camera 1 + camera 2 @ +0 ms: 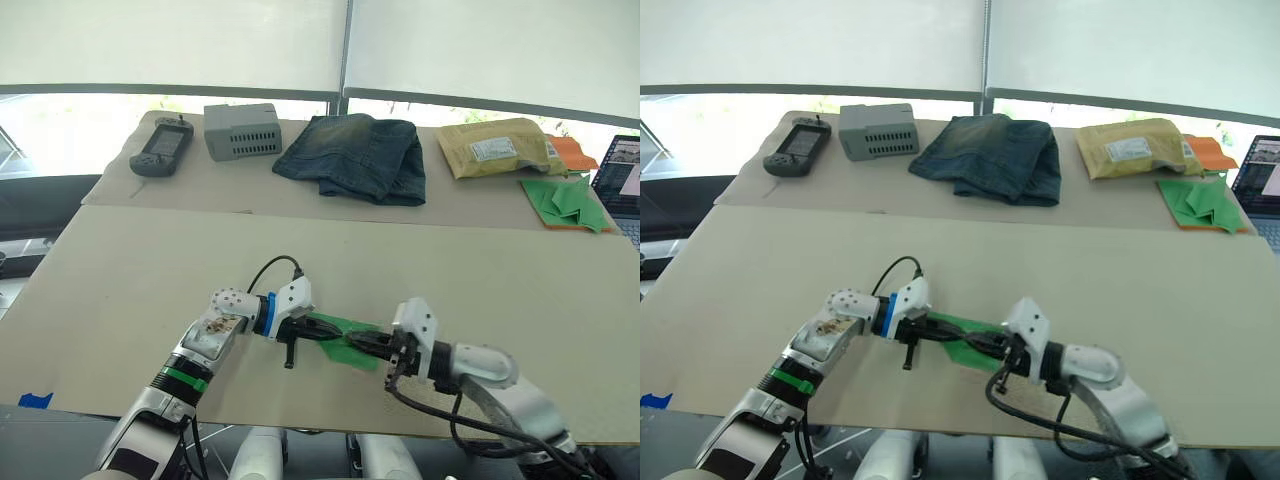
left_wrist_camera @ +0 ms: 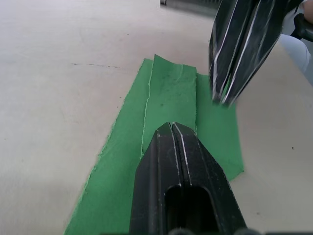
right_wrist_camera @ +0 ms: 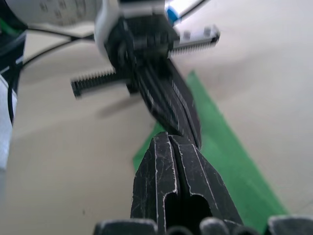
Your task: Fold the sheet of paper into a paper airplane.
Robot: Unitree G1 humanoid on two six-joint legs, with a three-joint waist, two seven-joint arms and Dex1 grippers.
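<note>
Plenty of bare room on the tan table (image 1: 150,270) here: the whole middle band and the left and right sides of the head views are open, and the clutter sits along the top edge of the frame, well apart from the action. Up there, left to right, you've got a handheld controller (image 1: 158,148), a grey box (image 1: 241,130), folded blue jeans (image 1: 357,154), a padded envelope (image 1: 497,146), and a heap of green paper pieces on an orange sheet (image 1: 566,200) next to a laptop (image 1: 622,176) at the right edge. The work is happening low in the frame, close to the table's near edge. The paper airplane (image 1: 345,338) lies flat there, bright green, partly folded into a wide piece that tapers to a point at its left end, with a raised layered band running down its middle and slightly ragged long edges. The left gripper (image 1: 300,331) comes in from the lower left with both fingers pressed together, tip resting on the middle fold. The right gripper (image 1: 372,345) comes from the lower right, fingers also closed tight, tip held just above the middle of the paper. The two tips point at each other and nearly meet over the green paper.
</note>
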